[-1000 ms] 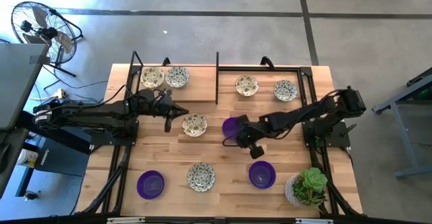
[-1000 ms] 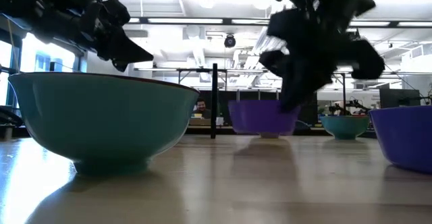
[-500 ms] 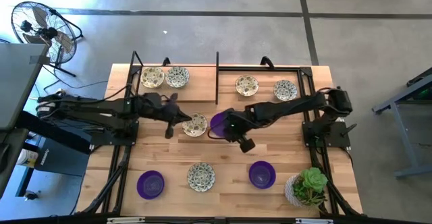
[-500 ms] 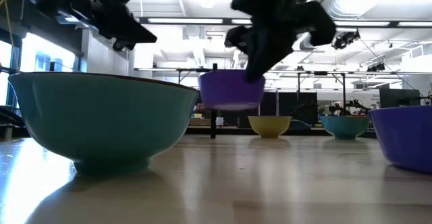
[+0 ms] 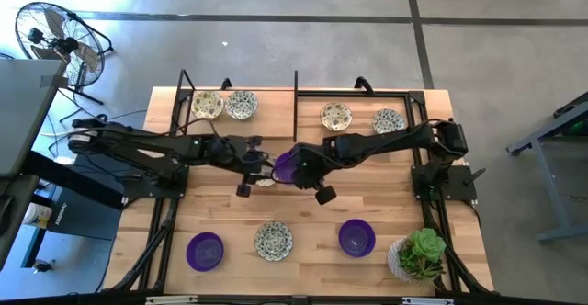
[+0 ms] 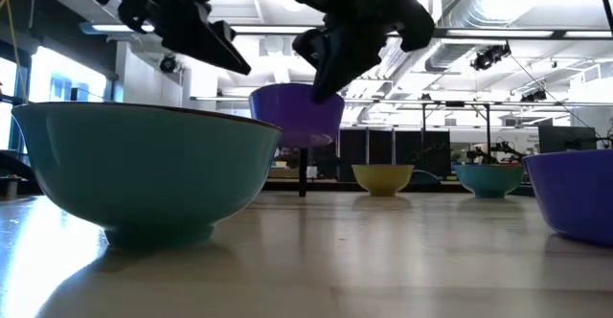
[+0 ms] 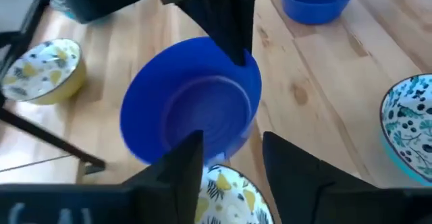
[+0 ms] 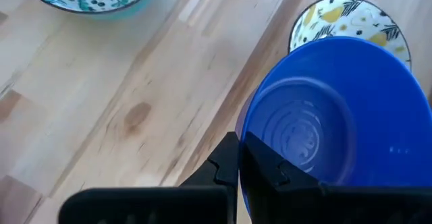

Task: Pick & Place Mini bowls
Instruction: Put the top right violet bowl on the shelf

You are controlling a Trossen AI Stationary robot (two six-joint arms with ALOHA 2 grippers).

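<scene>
High view: saw both dark arms reaching to the middle of the frame, one from the left side and one from the right. Found a purple bowl [image 5: 287, 167] there, pinched by its rim in the right jaws, which were clamped tight on it.

Low view: saw that same purple bowl up in the air at the upper middle of the frame, well off the desk [image 6: 383, 261].

Left wrist view: saw the left jaws spread apart, just beside the near rim of the purple bowl and not squeezing it.

Spotted a white patterned bowl [image 5: 265, 178] sitting on the desk right under the purple bowl, partly hidden by the arms.

Counted more bowls in the high view:
- Two other purple ones, at lower left [image 5: 204, 250] and lower right [image 5: 356, 236].
- One patterned bowl [image 5: 274, 240] between those two.
- Four patterned bowls along the top edge of the desk, two at upper left [image 5: 225, 105] and two at upper right [image 5: 362, 118].

Saw a green plant [image 5: 421, 254] in a white pot at the lower right corner.
</scene>
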